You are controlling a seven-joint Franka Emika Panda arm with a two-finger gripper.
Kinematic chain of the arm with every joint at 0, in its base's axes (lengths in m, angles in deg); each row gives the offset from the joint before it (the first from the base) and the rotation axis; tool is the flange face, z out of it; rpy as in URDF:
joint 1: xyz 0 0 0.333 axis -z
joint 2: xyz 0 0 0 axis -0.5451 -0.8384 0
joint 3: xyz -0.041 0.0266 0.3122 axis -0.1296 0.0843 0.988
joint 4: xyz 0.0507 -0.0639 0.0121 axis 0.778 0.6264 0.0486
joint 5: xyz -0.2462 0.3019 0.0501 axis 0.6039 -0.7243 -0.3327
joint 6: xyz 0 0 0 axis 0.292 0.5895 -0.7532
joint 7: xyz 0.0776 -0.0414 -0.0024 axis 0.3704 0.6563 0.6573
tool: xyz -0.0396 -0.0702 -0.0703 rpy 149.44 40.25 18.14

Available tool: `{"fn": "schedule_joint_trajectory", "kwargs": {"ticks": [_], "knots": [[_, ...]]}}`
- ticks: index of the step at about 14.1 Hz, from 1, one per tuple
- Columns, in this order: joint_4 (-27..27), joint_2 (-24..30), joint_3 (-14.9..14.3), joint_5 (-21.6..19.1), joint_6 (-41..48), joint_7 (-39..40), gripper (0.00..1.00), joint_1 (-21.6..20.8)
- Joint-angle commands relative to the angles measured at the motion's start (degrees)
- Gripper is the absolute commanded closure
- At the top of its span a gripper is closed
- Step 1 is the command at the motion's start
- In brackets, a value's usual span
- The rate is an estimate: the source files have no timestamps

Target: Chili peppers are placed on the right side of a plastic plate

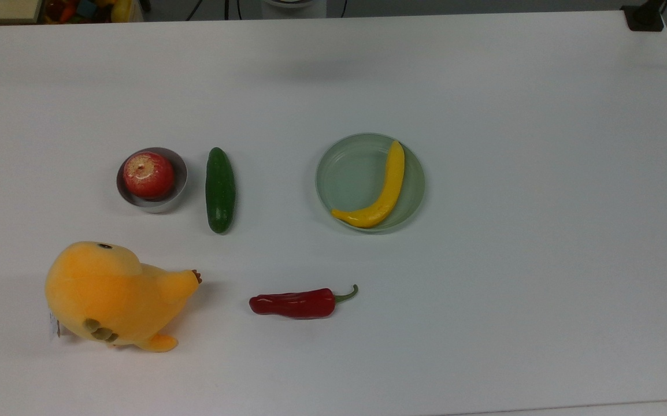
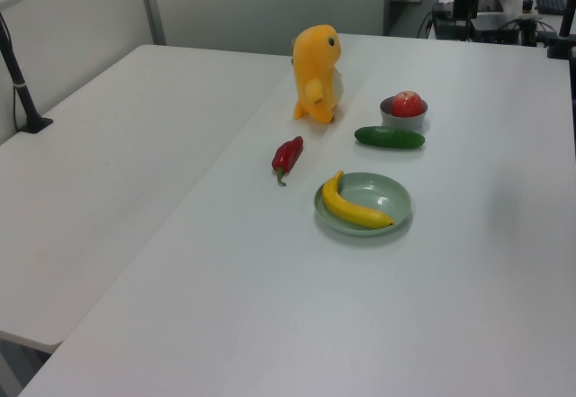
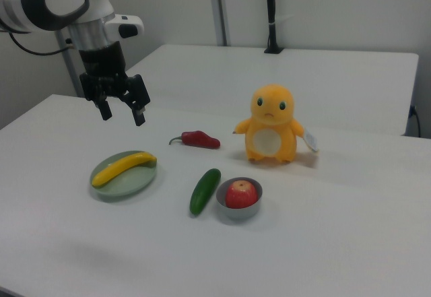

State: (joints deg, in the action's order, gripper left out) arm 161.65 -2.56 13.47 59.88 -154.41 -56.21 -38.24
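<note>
Arm (image 3: pixel 67 7) upright, fingers (image 3: pixel 139 117) spread, pointing down, high above the plastic plate (image 3: pixel 124 184), chili peppers (image 3: pixel 200 139) apart.

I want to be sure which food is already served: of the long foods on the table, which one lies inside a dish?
The curved yellow banana, lying in the round pale-green plastic plate. The dark green cucumber and glossy red chili pepper lie on the bare white table.

The top view looks straight down on the white counter (image 1: pixel 484 318). The left view and right view look across it obliquely from opposite ends, sharing the round pale-green plastic plate (image 2: pixel 389 190) (image 3: pixel 128 184).
</note>
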Motion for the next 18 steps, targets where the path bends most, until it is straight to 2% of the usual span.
{"fn": "schedule_joint_trajectory", "kwargs": {"ticks": [1,18], "knots": [[-0.07,-0.1,-0.23,-0.14,1.05,0.2,0.0,1.33],[-0.15,-0.71,-0.14,-0.4,0.62,1.78,0.0,0.73]]}}
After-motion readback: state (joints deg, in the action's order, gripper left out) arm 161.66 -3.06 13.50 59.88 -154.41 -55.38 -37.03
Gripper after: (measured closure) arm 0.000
